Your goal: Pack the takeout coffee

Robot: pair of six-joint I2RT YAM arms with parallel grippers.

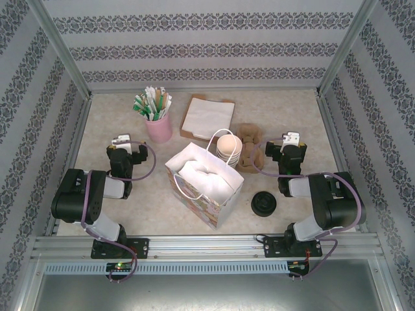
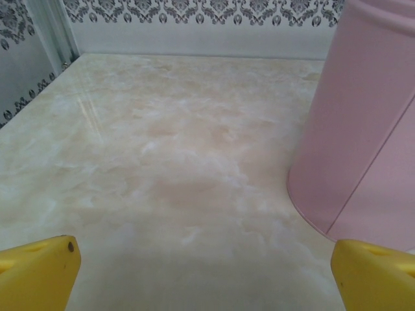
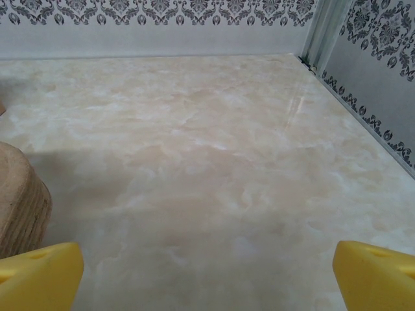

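- takeout coffee looks unassembled: black lids (image 1: 263,204) just right of paper bag (image 1: 202,184)
- cup stack (image 1: 228,148) just behind bag; a pinch could lift several
- left gripper (image 1: 121,138), right gripper (image 1: 292,138) wide, empty; left may knock pink holder (image 2: 350,129) beside it

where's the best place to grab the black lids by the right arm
Probably across the round rim, coming straight down from above: the black lids lie flat and low on the table, apart from the paper bag.
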